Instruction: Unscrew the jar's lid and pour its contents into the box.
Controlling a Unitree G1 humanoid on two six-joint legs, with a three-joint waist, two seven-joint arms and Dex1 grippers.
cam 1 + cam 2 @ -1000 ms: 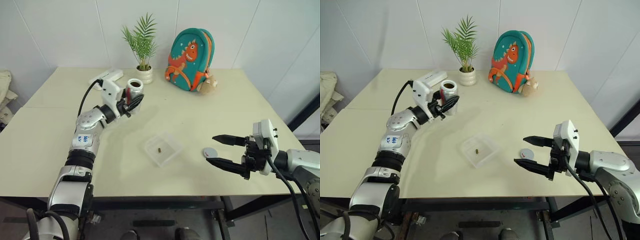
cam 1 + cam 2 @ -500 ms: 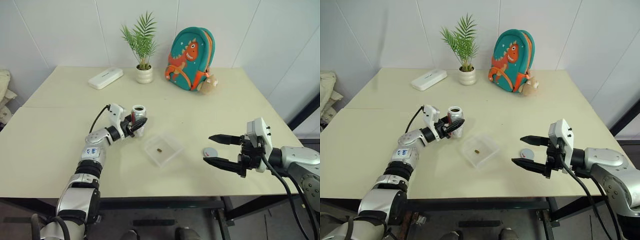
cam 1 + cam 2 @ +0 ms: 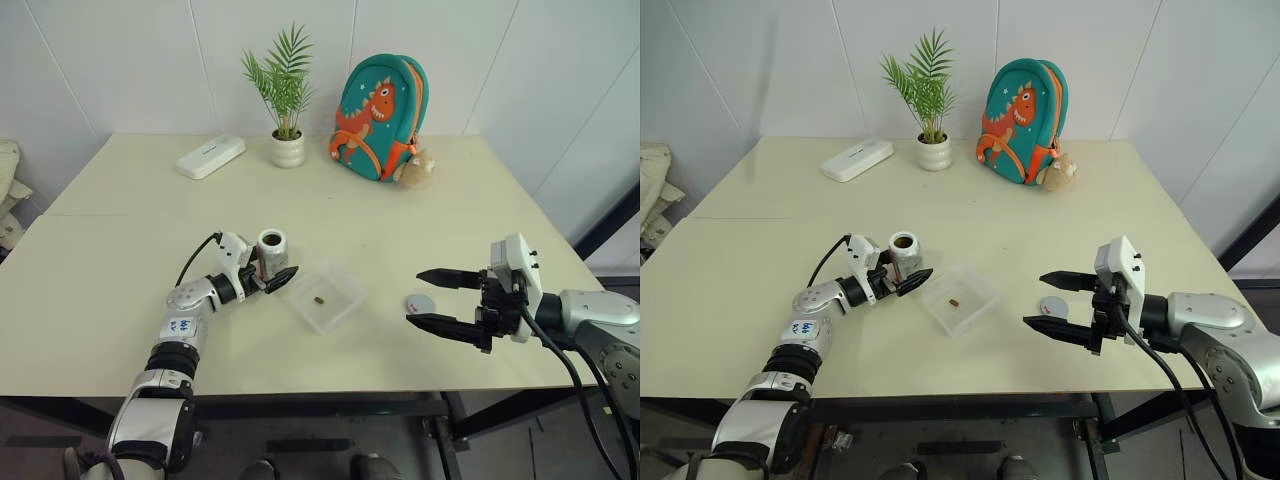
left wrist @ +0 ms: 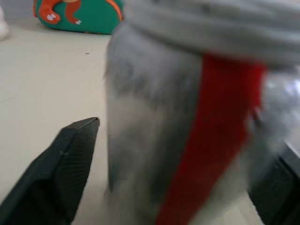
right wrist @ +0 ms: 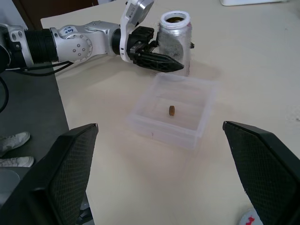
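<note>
A: Where does the jar (image 3: 272, 250) stand against the left claw (image 3: 268, 276)?
B: Upright on the bench (image 3: 120, 260), open-mouthed, between that claw's two fingers. The fingers are spread; from the left wrist there is a gap between the one finger (image 4: 61, 164) and the jar's wall, so it is not clamped.
A: And the rest?
B: The box (image 3: 326, 296) sits just beside the jar, toward the bench's middle, with the brown pellet (image 3: 319, 299) lying in it. The lid (image 3: 420, 302) lies flat on the bench nearer the front edge, just by the right claw (image 3: 428, 299), whose fingers are parted with nothing between them.
A: Room to move?
B: Plenty. The potted plant (image 3: 286, 105), the dinosaur backpack (image 3: 380, 118) and the white oblong case (image 3: 211, 156) all keep to the far edge, well apart from the jar. The left stretch of the bench is bare, as is the strip along the front edge.
</note>
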